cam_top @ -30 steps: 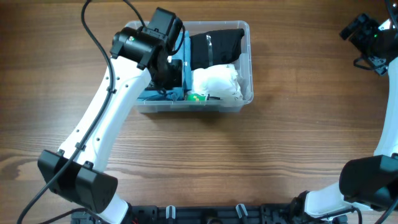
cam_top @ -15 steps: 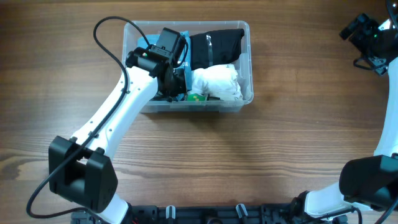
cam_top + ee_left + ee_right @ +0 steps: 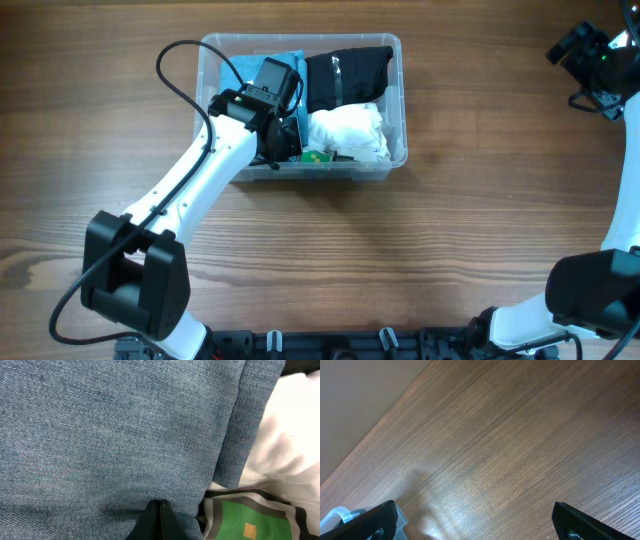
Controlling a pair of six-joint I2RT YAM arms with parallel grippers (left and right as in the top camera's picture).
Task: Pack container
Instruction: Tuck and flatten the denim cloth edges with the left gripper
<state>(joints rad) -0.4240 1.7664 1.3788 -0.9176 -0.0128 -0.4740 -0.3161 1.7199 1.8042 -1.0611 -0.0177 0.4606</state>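
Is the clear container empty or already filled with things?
Filled: blue denim, a black garment and a white cloth cover the floor of the container almost wholly, with a green-printed item beside the white cloth.

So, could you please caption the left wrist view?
Left hand, closed, on blue denim beside white cloth.

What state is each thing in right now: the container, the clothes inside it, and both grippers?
container: upright, no lid, nearly full.
denim: folded, in the left half.
black cloth: folded, back right.
white cloth: bunched, front right.
green print: partly under the white cloth.
left gripper: shut, tips on the denim.
right gripper: open, empty, over the table.
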